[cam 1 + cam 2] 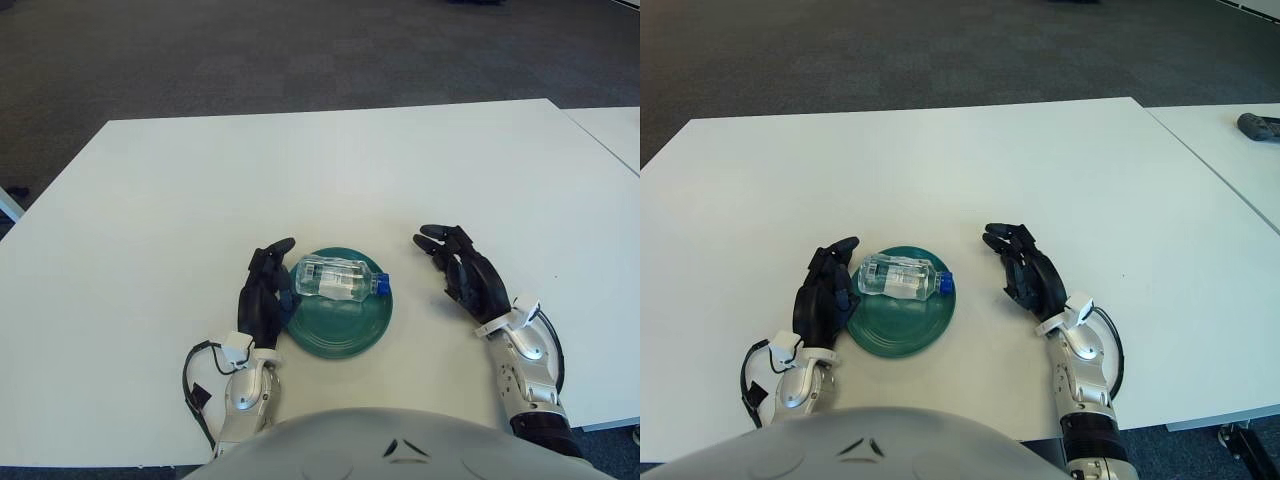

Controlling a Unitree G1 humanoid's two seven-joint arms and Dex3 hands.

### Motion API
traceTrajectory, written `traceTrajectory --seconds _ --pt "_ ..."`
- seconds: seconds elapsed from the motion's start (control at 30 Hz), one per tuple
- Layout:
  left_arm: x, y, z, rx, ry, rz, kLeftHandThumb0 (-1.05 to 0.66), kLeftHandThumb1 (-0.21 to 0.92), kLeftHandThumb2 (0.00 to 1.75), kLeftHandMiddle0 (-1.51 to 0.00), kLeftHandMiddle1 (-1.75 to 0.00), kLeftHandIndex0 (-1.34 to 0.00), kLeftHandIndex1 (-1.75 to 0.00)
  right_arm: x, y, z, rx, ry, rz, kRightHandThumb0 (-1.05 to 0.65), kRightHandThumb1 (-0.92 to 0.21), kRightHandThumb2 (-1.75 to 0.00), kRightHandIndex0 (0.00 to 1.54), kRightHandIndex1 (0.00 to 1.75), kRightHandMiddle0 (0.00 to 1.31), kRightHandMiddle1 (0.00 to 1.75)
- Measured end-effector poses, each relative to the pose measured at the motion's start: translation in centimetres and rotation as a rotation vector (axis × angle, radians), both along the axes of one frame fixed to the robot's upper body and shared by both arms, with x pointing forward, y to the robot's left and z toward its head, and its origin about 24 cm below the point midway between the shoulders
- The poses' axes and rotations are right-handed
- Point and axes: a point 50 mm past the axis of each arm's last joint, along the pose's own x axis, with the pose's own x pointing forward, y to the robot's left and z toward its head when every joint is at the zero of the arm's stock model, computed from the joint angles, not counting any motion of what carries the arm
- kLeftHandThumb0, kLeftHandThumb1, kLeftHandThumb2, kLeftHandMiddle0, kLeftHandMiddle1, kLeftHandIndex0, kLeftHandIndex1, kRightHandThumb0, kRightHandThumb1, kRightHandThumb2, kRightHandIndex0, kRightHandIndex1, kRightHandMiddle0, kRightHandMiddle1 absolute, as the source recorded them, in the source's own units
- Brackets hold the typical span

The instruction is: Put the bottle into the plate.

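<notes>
The left hand (265,292) shows at the plate's left edge, fingers loosely spread and holding nothing, its fingertips near the bottle's base. The right hand (466,274) shows to the right of the plate, apart from it, fingers also spread and empty. Between them the green plate (340,330) sits on the white table (320,170). The clear bottle (338,278) lies on its side across the plate's far part, blue cap (381,285) pointing right. Beyond the table is dark carpet (300,50).
</notes>
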Motion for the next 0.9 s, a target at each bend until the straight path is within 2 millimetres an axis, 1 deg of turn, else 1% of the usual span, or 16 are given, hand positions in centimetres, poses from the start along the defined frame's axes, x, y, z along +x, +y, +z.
traceTrajectory --seconds 0.5,0.9 --pt "0.05 0.01 0.05 -0.001 0.010 -0.005 -0.70 0.92 0.82 -0.58 -0.58 -0.35 -1.02 0.00 0.02 -0.07 -0.006 0.010 -0.001 -0.81 -0.92 -0.65 0.37 0.55 0.11 1.02" --pt "0.05 0.10 0.08 -0.012 0.011 -0.010 -0.68 0.92 0.81 -0.60 -0.59 -0.36 -1.02 0.01 0.00 -0.06 -0.001 0.007 -0.003 -0.80 -0.92 -0.66 0.37 0.55 0.11 1.02"
